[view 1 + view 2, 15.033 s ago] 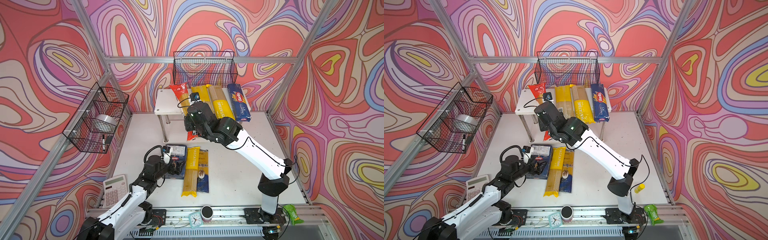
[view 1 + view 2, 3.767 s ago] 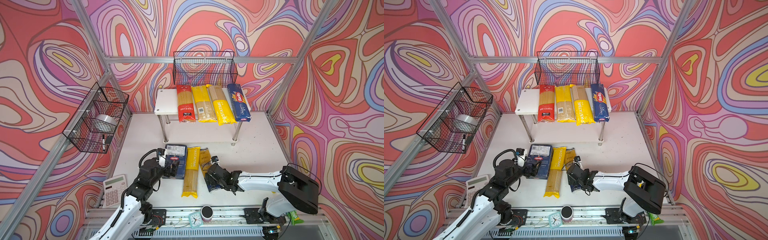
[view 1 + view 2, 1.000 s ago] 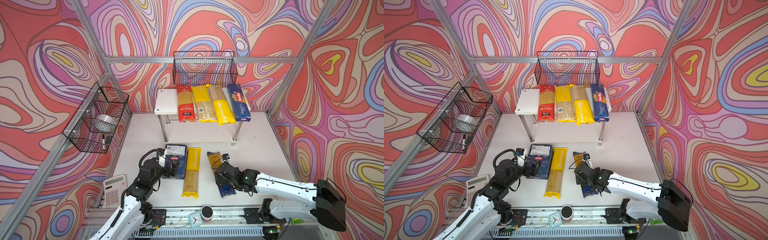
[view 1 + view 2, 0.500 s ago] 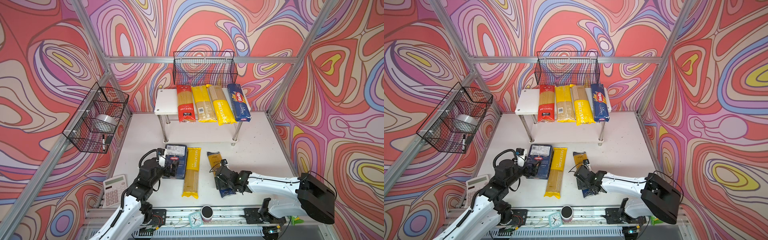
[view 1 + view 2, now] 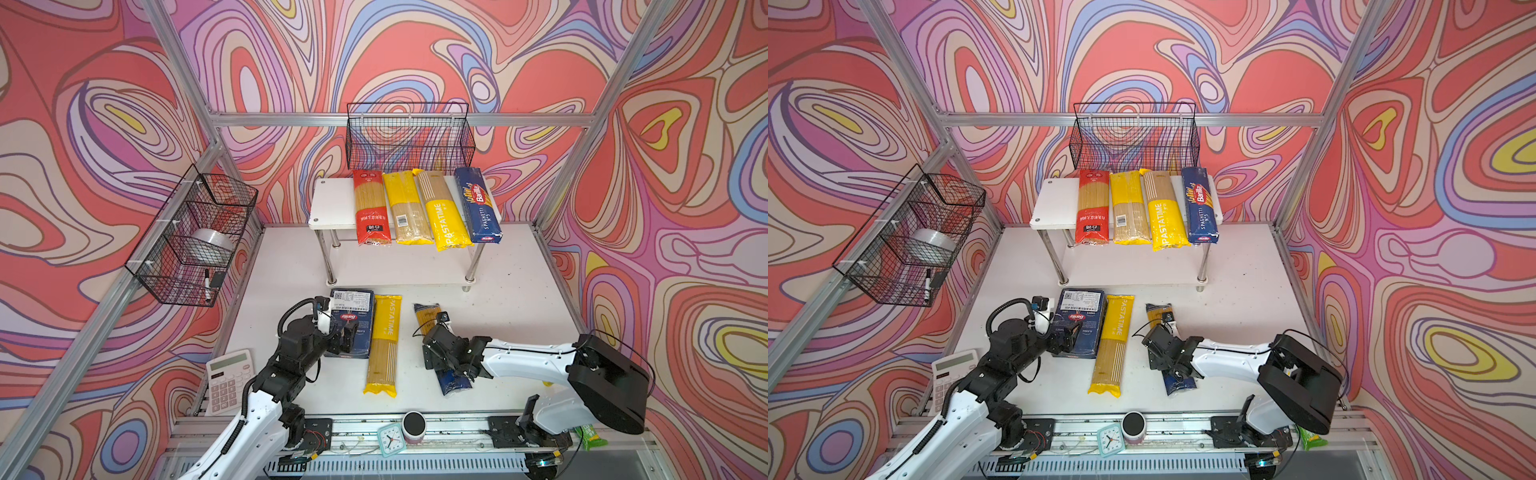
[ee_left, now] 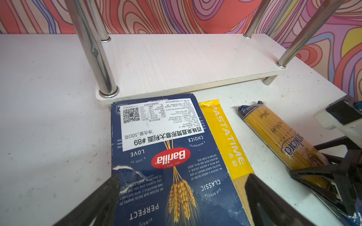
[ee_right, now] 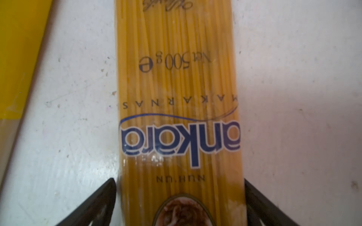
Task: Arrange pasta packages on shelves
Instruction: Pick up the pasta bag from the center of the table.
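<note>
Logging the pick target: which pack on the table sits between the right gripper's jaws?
The Ankara spaghetti bag with dark blue ends, lying apart from the yellow bag and blue box.

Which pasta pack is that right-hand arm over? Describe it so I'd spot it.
Start at the white rack at the back; three packs lie on the table before it. The rightmost, under the right gripper, is the ankara pack: clear, showing golden spaghetti, dark blue ends, unlike the yellow PASTATIME pack and wide Barilla box.
</note>
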Controlling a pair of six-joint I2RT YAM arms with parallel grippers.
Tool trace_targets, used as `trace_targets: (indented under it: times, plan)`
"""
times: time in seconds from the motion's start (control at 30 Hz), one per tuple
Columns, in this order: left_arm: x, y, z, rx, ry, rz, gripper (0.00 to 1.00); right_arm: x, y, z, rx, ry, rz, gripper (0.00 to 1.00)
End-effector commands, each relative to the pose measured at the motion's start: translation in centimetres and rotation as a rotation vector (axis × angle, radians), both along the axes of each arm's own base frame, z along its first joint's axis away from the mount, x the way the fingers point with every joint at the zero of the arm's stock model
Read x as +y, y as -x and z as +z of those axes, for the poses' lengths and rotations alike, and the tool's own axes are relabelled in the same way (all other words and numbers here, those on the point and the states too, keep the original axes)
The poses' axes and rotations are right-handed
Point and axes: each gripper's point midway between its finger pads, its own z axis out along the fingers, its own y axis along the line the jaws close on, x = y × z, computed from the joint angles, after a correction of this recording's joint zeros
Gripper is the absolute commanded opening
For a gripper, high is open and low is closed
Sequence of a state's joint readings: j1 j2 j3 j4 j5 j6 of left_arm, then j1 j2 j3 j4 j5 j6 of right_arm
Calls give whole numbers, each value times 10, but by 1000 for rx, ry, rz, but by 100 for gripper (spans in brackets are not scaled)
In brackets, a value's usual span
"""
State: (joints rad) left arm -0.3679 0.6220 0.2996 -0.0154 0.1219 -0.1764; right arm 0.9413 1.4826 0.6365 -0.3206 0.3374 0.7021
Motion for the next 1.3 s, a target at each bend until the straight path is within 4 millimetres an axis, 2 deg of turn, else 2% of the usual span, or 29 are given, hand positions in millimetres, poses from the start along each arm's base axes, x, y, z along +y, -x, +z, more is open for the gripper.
trace_targets:
  times: [0.0,0.2,0.5,0.6,0.67,0.93,1.27]
  plan:
    - [0,-1,9,-19,1,3,100,-6,26,-33,162,16,-12,93]
    - [0,-1,9,-18,0,4,100,-12,22,-24,139,40,-37,72]
    - [0,-1,9,-18,1,2,100,-13,21,-10,100,-15,-59,54]
    - [0,-1,9,-18,0,4,100,-13,19,0,69,-43,-61,48]
    - [0,-1,9,-20,1,3,100,-11,18,8,43,-78,-52,35]
    - [0,-1,9,-21,1,6,100,-16,12,43,-65,-154,-64,14]
    - [0,0,9,-20,0,4,100,-17,1,104,-192,-198,-40,9]
